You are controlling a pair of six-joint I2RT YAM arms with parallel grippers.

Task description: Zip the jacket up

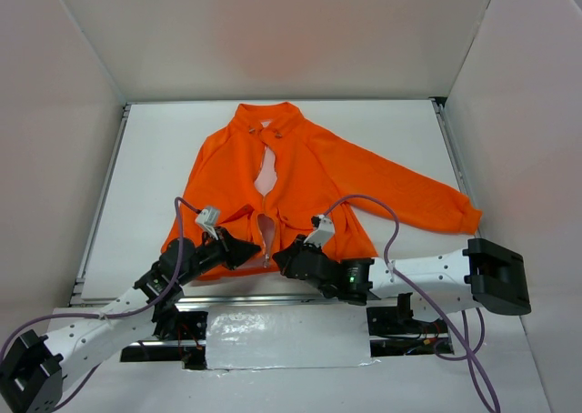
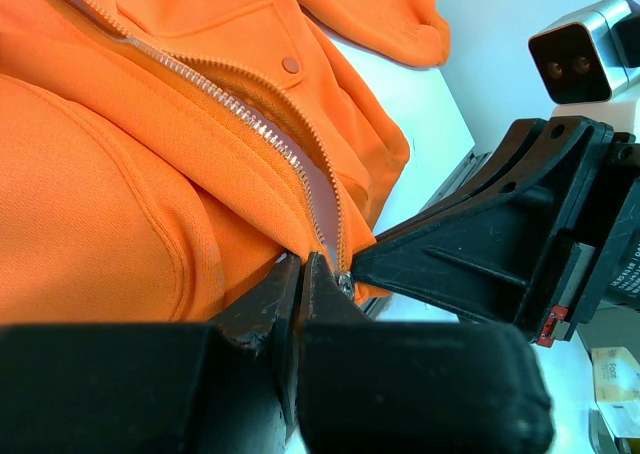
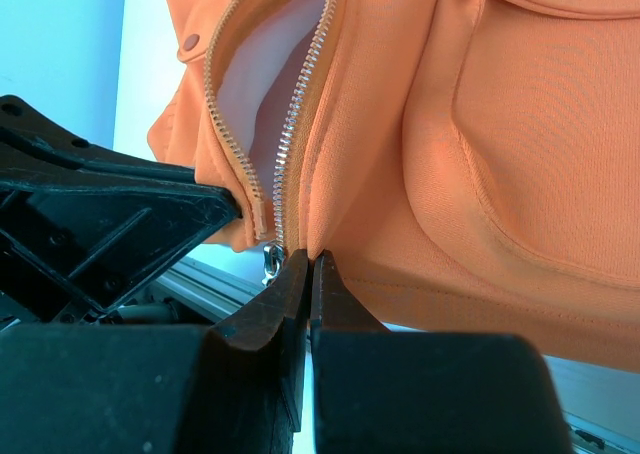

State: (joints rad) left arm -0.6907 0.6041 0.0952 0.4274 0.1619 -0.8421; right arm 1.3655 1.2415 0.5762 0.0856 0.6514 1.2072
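Note:
The orange jacket (image 1: 309, 172) lies flat on the white table, collar far, hem towards the arms. Its silver zipper (image 1: 265, 236) is open up the front, showing pale lining, and the slider (image 2: 345, 282) sits at the hem. My left gripper (image 1: 255, 252) is shut on the hem fabric just left of the zipper (image 2: 302, 266). My right gripper (image 1: 278, 257) is shut on the hem just right of the zipper (image 3: 311, 260), with the slider (image 3: 270, 263) right beside its fingertips. The two grippers almost touch.
The jacket's right sleeve (image 1: 427, 199) stretches out to the right. A metal rail (image 1: 245, 299) runs along the table's near edge, with a foil-covered patch (image 1: 286, 340) below it. White walls enclose the table on three sides.

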